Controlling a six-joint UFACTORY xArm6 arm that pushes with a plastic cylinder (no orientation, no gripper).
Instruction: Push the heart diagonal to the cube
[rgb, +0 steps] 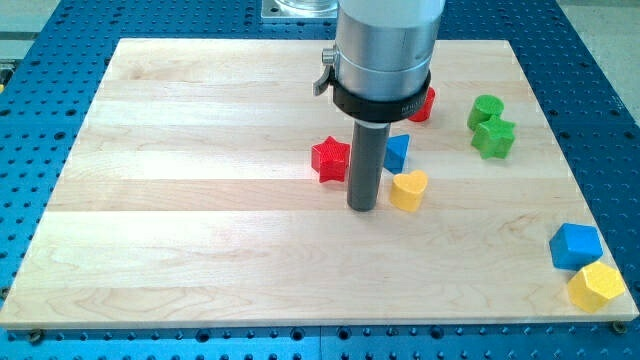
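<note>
Yellow heart (408, 189) near board centre, just right of my tip (362, 207), nearly touching. Small blue block (397, 152) just above heart, shape half hidden by rod; blue cube (575, 246) well apart at lower right beside yellow hexagon-like block (597, 287). No gripper here, only bare rod. Best pushed from heart's upper-left flank, slowly, toward lower right, avoiding red star (330, 159), stopping corner-to-corner short of cube.
</note>
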